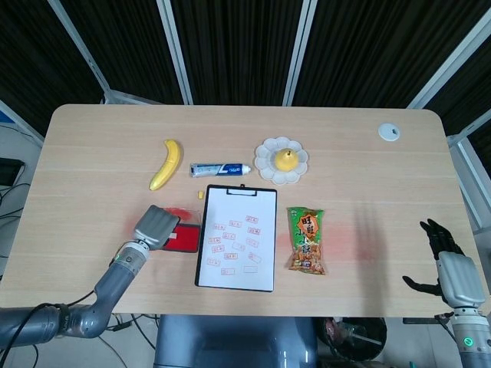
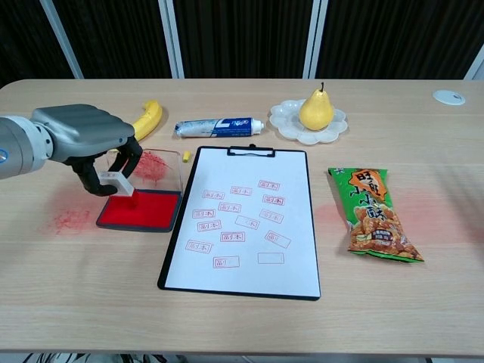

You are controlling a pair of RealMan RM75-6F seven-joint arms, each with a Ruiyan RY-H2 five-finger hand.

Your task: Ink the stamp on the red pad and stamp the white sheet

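My left hand (image 2: 85,138) holds a small white stamp (image 2: 118,184) with a red base, tilted over the left part of the red ink pad (image 2: 141,209). The stamp's base is at or just above the pad surface. From the head view the left hand (image 1: 157,225) covers the stamp and the left edge of the ink pad (image 1: 186,240). The pad's clear lid (image 2: 155,168) stands open behind it, smeared red. The white sheet (image 2: 242,219) lies on a black clipboard (image 2: 252,151) right of the pad and bears several red stamp marks. My right hand (image 1: 454,272) is open at the table's near right corner.
A banana (image 2: 138,125), a toothpaste tube (image 2: 219,126) and a pear on a white plate (image 2: 287,115) lie behind the clipboard. A snack bag (image 2: 373,214) sits right of it. Red ink smudges mark the table (image 2: 69,220) left of the pad. A white disc (image 1: 389,132) sits far right.
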